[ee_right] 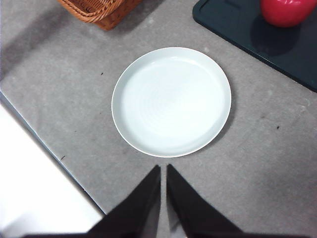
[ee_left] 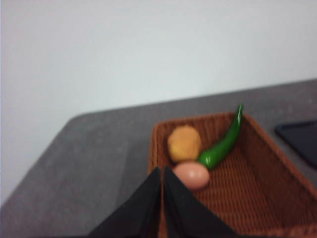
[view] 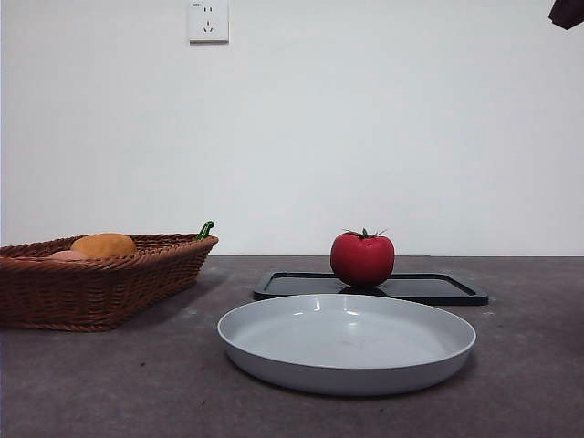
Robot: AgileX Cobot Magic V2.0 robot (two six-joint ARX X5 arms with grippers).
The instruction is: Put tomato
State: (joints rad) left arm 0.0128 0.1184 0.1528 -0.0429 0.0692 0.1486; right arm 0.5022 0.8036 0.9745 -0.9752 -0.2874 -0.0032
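Observation:
The glossy red tomato (view: 362, 258) with a green stem stands on a black tray (view: 438, 289) behind a pale grey plate (view: 347, 342). In the right wrist view the tomato (ee_right: 288, 11) shows at the frame's edge on the tray (ee_right: 237, 29), beyond the plate (ee_right: 171, 101). My right gripper (ee_right: 163, 171) is shut and empty, high above the table near the plate's rim. My left gripper (ee_left: 162, 173) is shut and empty short of the wicker basket (ee_left: 257, 183), pointing level towards it. One arm shows only as a dark tip (view: 568, 12) at the top right corner.
The wicker basket (view: 91, 287) stands at the left and holds an orange rounded fruit (view: 104, 245), a pale pink fruit (ee_left: 191, 175) and a green chilli (ee_left: 223, 144). The table's edge (ee_right: 44, 144) runs close to the plate. A wall socket (view: 208, 20) is on the wall.

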